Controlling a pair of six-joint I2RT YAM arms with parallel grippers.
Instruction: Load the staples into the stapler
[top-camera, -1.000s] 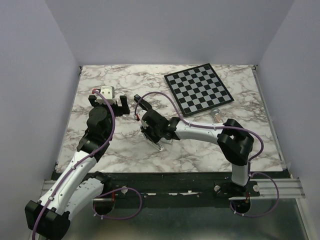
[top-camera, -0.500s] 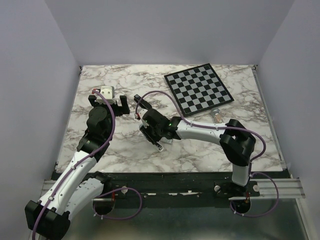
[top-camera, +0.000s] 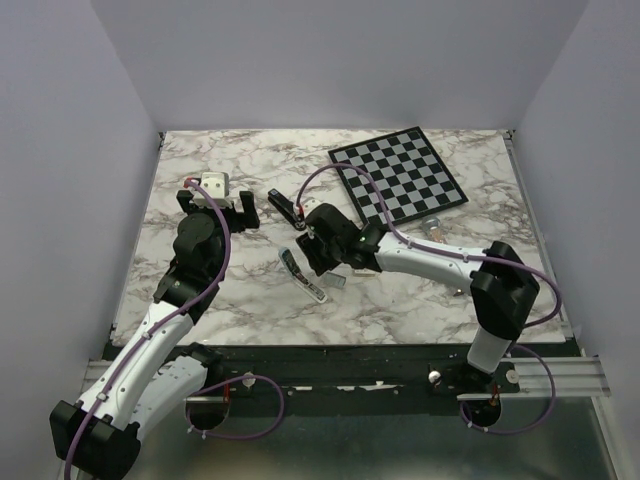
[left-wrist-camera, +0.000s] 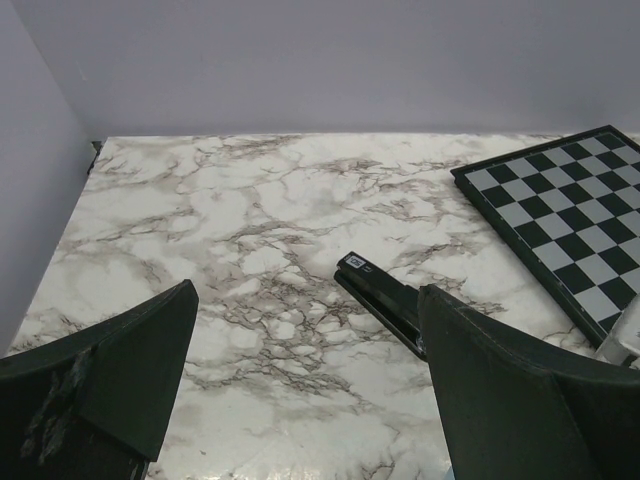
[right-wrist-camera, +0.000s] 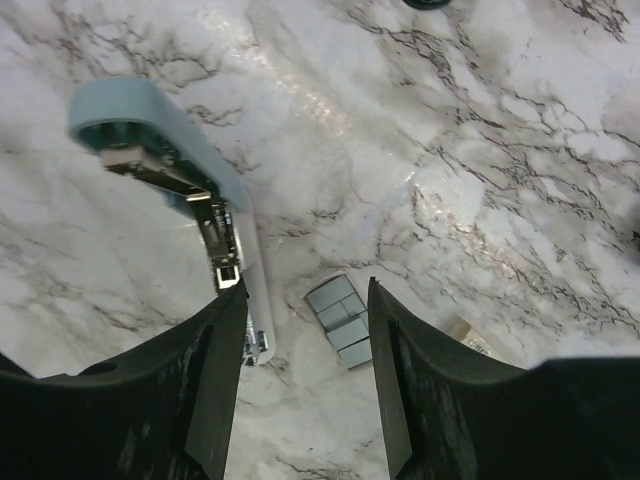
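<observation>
The slim black stapler lies flat on the marble, just right of my left gripper, which is wide open and holds nothing; its right finger hides the stapler's near end. The staples are short silver-grey strips lying side by side on the table. My right gripper hovers open above them, touching nothing. A pale blue stapler, opened with its metal track showing, lies by the right gripper's left finger.
A chessboard lies at the back right. A clear tube of beads sits below it. A small cream box corner shows beside the right gripper's right finger. Walls close the table on three sides.
My right gripper has opened, let go of the pale blue stapler and drawn back up and right. The blue stapler and the staples now lie uncovered. The left arm has not moved.
</observation>
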